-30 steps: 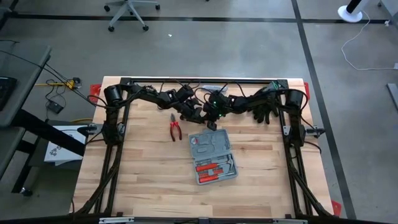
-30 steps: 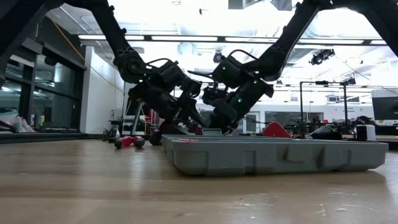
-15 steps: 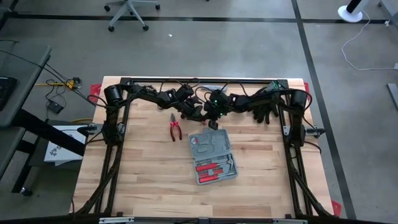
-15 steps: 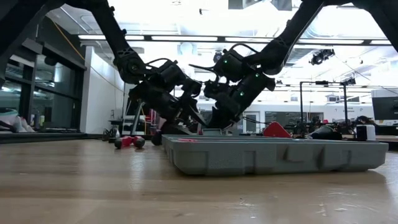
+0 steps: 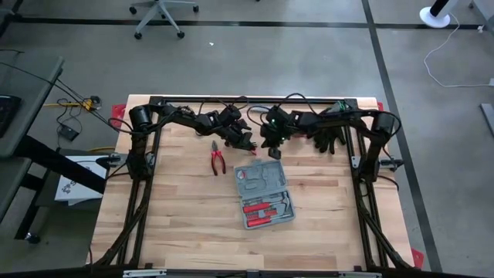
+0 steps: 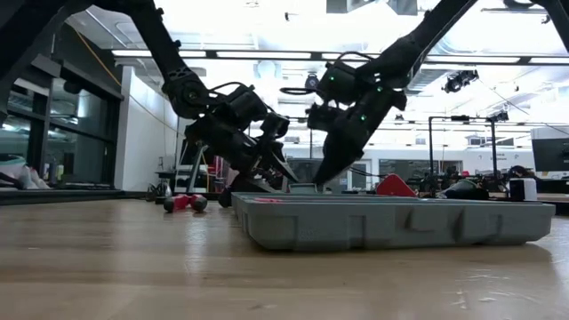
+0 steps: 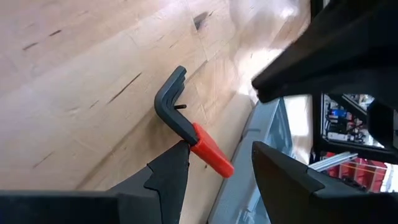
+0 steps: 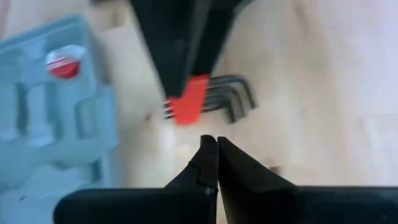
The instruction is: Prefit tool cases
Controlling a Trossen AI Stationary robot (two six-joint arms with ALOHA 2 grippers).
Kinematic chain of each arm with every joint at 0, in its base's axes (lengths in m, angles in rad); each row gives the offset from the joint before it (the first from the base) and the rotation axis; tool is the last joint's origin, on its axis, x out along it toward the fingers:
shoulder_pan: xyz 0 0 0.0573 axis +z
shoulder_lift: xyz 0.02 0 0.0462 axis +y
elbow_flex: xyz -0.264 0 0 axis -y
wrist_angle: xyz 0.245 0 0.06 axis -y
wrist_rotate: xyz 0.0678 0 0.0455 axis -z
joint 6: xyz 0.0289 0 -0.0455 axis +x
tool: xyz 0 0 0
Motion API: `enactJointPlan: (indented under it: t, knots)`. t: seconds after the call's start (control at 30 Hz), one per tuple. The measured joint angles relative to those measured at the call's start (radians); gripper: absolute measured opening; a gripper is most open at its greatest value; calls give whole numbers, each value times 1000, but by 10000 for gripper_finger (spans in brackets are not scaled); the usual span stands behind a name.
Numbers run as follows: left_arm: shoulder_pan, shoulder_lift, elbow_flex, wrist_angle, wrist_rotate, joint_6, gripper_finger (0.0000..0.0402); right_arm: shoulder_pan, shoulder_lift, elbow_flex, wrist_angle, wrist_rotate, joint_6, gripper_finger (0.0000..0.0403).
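Observation:
The blue-grey tool case [image 5: 264, 194] lies open and flat in the middle of the table, with red-handled tools in its near half; the low view shows it as a long tray [image 6: 391, 222]. Behind its far left corner a set of dark hex keys in a red holder [image 7: 186, 127] lies on the wood. My left gripper [image 7: 221, 149] stands open over it, slanting down, its fingers on either side of the red holder [image 8: 189, 99]. My right gripper [image 8: 216, 146] is shut and hangs above the table close by, holding nothing [image 6: 320, 178]. My left gripper has one fingertip [image 7: 180, 152] right at the edge of the red holder [image 7: 208, 152]; whether it touches cannot be told. The other finger [image 7: 273, 168] stands apart from the holder. The hex key set lies flat on the table.
Red-handled pliers [image 5: 218, 158] lie on the table to the left of the case. Black gloves [image 5: 328, 137] lie at the far right, under the right arm. Black frame rails [image 5: 143, 193] run along both sides of the table. Bare wood spreads in front of the case.
My right gripper, still shut, has risen from just above the table and drawn back a little toward the table's right edge, away from the hex keys. The hex keys have shifted a little, and the case has stayed where it was.

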Motion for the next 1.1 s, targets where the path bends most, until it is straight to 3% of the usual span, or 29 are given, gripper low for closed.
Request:
enactJointPlan:
  t: [0.27,0.87,1.1]
  knots:
    - [-4,6,2,-1,-4,-8,165,4,6,-115,199,-22,46,0]
    - [-63,7,3,4,-37,-130,165,16,21,-131,178,-80,37,0]
    - [-63,7,3,1,-75,-126,165,19,28,-130,164,9,34,0]
